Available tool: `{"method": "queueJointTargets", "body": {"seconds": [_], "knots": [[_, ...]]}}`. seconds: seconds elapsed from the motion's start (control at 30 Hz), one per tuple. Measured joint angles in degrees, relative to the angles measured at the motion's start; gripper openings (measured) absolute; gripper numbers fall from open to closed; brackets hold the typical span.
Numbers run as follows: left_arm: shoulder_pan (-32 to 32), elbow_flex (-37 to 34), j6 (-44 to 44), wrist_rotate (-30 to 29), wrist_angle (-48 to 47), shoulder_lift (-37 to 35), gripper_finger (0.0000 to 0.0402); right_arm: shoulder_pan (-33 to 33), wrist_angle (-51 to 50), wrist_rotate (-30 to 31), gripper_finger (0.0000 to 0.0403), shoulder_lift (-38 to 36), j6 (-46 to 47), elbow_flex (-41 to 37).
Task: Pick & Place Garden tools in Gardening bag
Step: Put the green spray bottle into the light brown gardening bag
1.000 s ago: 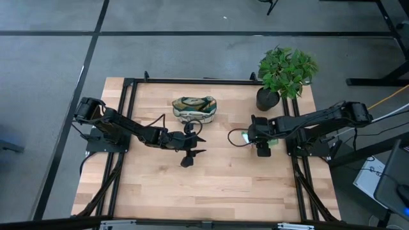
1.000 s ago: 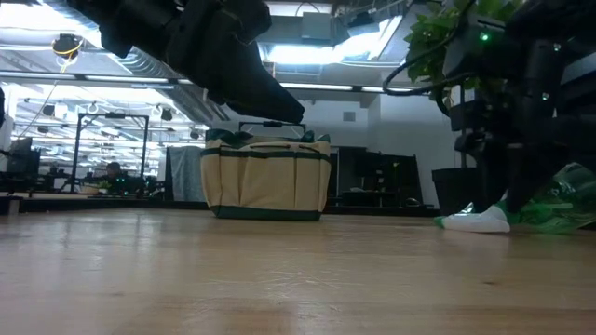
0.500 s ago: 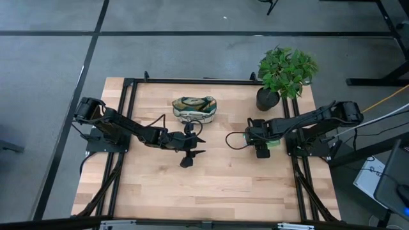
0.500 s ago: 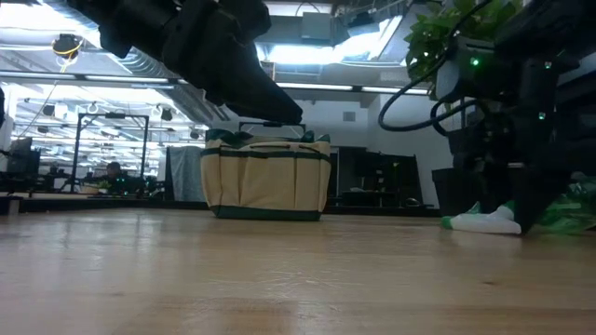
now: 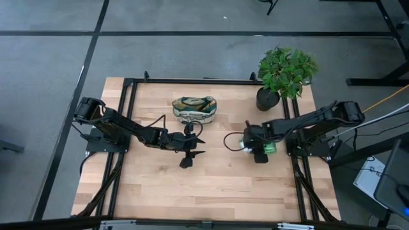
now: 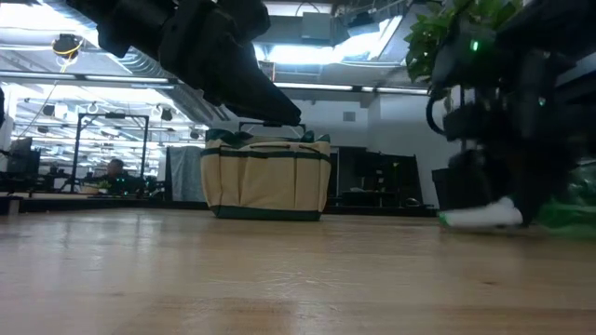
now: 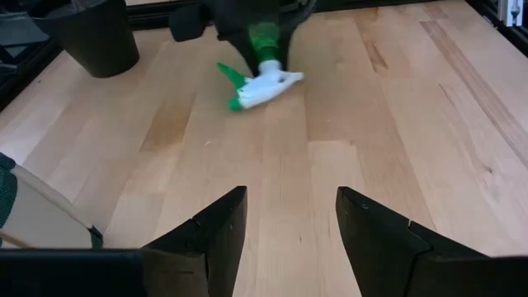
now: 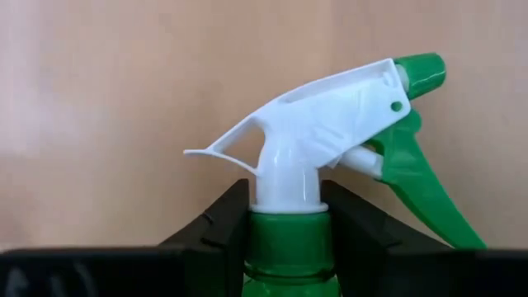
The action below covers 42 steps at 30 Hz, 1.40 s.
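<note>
Right end effector (image 8: 285,227) pinches the green spray bottle's (image 8: 290,256) neck for lifting; left end effector (image 7: 285,219), spread, waits mid-frame near the gardening bag (image 5: 194,107).

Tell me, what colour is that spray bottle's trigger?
Green, on a white spray head; the right wrist view shows the trigger best.

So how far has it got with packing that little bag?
The gardening bag already holds some items, too small to identify. In hand: the right claw is shut on the green-and-white spray bottle, still low by the tabletop. Left: carrying it to the bag. The left claw waits open.
</note>
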Motion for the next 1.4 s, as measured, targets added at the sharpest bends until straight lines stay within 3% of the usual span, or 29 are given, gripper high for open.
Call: {"method": "queueJointTargets", "body": {"seconds": [0.13,0.37,0.63,0.8,1.03,1.23,1.4], "knots": [[-0.32,0.00,0.01,-0.02,0.00,0.00,0.0182,0.98,5.44,-3.29,0.0129,-3.56,-0.44,-0.04],[-2.02,0.00,0.13,-0.02,0.02,0.00,0.0183,2.18,10.53,-3.30,0.0129,-14.33,-1.83,-0.04],[-2.62,-0.04,0.18,0.00,4.80,0.00,0.0182,4.13,28.40,-1.67,0.0129,-22.28,-9.34,-0.04],[-2.89,-0.04,3.74,0.85,12.98,0.00,0.0182,4.83,40.74,-1.51,0.0129,-21.22,-13.36,-0.02],[-3.41,-0.04,9.11,9.49,26.95,0.00,0.0182,6.53,53.12,-1.53,0.0129,-16.25,-13.47,-0.04],[-3.34,-0.02,9.66,10.05,32.17,0.00,0.0183,8.82,58.48,-1.87,0.0129,-10.55,-13.29,-0.04],[-3.23,-0.02,9.87,10.05,32.70,0.00,0.0183,10.87,64.25,-9.13,0.0129,-5.04,-12.88,-0.04]]}}
